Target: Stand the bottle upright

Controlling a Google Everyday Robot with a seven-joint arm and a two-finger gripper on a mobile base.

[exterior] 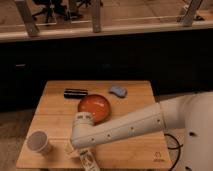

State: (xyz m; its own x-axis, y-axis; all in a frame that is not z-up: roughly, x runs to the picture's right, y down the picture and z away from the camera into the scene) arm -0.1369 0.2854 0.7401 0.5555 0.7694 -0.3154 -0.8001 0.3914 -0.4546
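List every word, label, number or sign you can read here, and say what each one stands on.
No text here can be read.
Bottle label: dark and reddish print, too blurred to read. The gripper is down at the bottle, near the table's front edge.
Wooden table, front right corner: a small dark mark, too small to read.

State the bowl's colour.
Orange-red bowl, camera view; the pincer hangs by the bottle at the front edge of the table.

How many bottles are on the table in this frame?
1. The bottle is at the front edge of the table, right of the paper cup as seen here, with the tool at it. The arm may hide others.
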